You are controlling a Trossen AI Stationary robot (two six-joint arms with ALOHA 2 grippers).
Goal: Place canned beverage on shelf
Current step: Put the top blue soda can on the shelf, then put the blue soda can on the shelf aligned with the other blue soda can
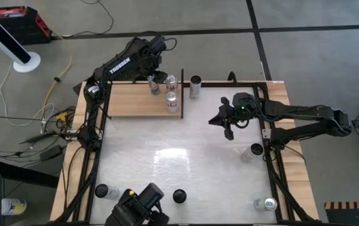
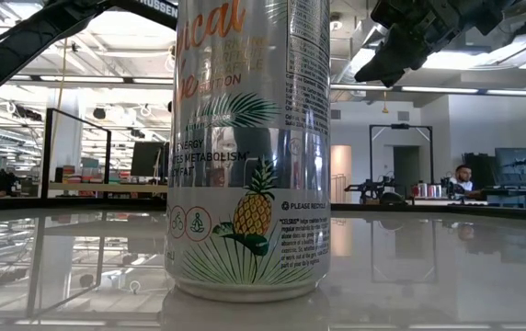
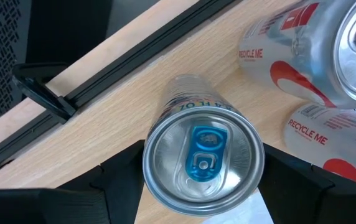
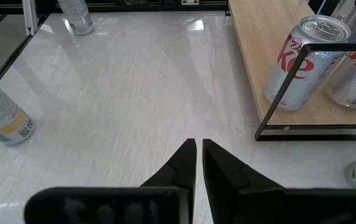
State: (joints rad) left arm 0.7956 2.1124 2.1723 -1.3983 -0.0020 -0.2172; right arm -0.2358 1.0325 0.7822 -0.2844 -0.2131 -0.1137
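Observation:
The shelf [image 1: 135, 100] is a pale wooden board with a thin black upright at its right edge, lying at the table's far left. Two red-and-white cans [image 1: 171, 82] [image 1: 172, 102] stand on its right end. My left gripper [image 1: 154, 82] is over the shelf beside them, shut on a silver can with a blue tab [image 3: 203, 158]. My right gripper [image 1: 227, 124] hovers shut and empty over the white tabletop, right of the shelf; its shut fingers also show in the right wrist view [image 4: 198, 152]. My left gripper holds the silver can between its two fingers, one on each side of the can's upper wall just under the rim [image 3: 150, 168]. The fingers come from above, pointing down. The can is upright over the shelf board; I cannot tell whether its base rests on it.
Another can [image 1: 195, 86] stands on the tabletop just right of the shelf's upright. More cans are at the right [image 1: 251, 152], near right [image 1: 267, 203], near left [image 1: 102, 190] and near middle [image 1: 179, 196]; the last fills the low view [image 2: 249, 156]. The table's middle is bare.

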